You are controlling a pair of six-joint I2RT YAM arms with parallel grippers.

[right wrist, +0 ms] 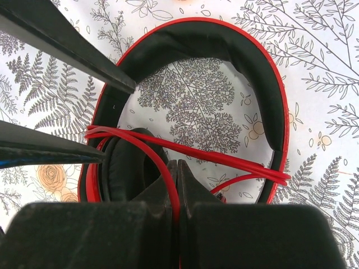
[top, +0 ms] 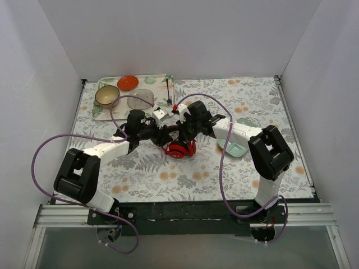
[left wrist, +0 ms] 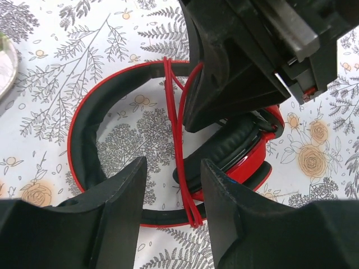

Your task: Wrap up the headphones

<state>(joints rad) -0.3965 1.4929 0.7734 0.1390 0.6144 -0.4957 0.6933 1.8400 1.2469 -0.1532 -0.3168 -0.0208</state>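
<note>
Floral tablecloth [top: 168,179] under white walls; at back left a tray [top: 147,78] holds a brown bowl [top: 107,96] and a red-orange bowl [top: 128,83]; left gripper [left wrist: 173,174], fingers apart, straddles the wound cable [left wrist: 177,129], probably to guide it; headphones [top: 179,149] lie mid-table; right gripper [right wrist: 175,168] pinches the cable shut, likely for tension.

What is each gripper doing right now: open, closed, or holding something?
Left gripper: jaws open, red cable between them.
Right gripper: jaws closed on the red cable.
</note>
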